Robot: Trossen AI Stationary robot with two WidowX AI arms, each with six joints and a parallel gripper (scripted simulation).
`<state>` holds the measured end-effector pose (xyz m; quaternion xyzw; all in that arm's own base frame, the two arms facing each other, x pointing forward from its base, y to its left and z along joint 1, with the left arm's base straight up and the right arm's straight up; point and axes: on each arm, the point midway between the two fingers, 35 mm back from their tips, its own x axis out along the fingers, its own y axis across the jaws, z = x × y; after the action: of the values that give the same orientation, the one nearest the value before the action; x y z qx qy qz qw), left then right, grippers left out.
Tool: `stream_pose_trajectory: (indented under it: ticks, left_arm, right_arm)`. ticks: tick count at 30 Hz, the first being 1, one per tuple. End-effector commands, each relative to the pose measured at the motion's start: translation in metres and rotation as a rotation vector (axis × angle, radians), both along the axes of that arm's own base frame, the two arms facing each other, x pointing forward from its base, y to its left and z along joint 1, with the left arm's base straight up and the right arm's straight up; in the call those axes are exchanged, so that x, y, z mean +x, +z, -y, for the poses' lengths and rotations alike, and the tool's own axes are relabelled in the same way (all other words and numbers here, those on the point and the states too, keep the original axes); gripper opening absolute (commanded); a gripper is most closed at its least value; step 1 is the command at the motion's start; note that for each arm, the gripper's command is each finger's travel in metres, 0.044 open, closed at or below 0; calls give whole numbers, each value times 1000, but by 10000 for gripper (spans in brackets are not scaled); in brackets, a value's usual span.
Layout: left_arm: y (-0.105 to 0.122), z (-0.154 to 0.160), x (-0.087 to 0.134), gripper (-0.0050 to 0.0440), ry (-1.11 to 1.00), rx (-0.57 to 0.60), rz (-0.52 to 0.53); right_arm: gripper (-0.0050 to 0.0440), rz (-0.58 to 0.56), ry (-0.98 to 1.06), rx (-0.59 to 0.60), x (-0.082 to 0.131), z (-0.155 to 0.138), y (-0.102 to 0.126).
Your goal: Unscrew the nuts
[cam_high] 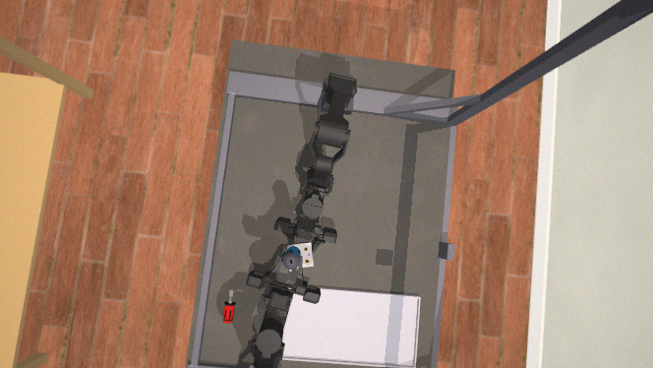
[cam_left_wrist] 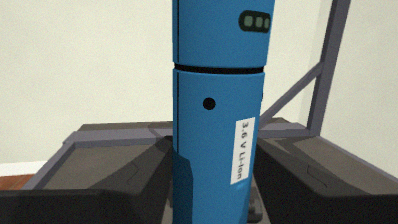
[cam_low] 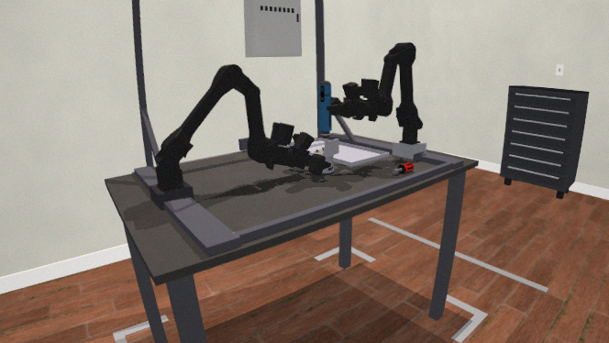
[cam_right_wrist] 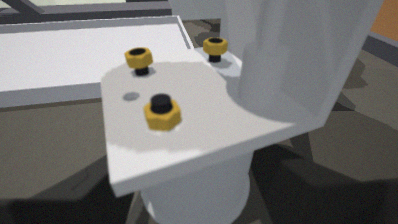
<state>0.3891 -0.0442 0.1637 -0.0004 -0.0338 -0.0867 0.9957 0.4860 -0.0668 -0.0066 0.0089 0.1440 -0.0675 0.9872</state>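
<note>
Left wrist view: left tool [cam_high: 290,268] [cam_low: 328,108] [cam_left_wrist: 215,150] pinches the blue nut driver [cam_high: 291,261] [cam_low: 325,116] [cam_left_wrist: 217,120]; right wrist view: right tool [cam_high: 300,247] [cam_low: 326,166] [cam_right_wrist: 195,175] pinches the joint module [cam_low: 328,171] [cam_right_wrist: 197,192].

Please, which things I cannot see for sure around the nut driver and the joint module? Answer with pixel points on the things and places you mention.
- Driver [cam_high: 291,261] [cam_low: 325,107] [cam_left_wrist: 217,125] tip: top view, behind its barrel; left wrist view, below bottom edge.
- Fourth nut: top view, probably behind driver.
- Joint module [cam_low: 328,170] [cam_right_wrist: 197,187] foot: right wrist view, bottom edge.
</note>
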Motion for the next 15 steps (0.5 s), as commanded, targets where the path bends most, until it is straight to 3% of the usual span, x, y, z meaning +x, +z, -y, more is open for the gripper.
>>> stream_pose_trajectory:
  ticks: [1, 8, 10, 15]
  left_arm:
    - [4, 0, 2, 161, 0, 3, 27]
    - [4, -1, 2, 161, 0, 3, 26]
    - [18, -1, 3, 161, 0, 1, 54]
    - [10, -1, 2, 161, 0, 2, 35]
  right_arm:
    - [240, 40, -1, -4, 6, 1, 16]
    - [240, 40, -1, -4, 6, 1, 16]
    - [240, 40, -1, -4, 6, 1, 16]
    - [240, 40, -1, -4, 6, 1, 16]
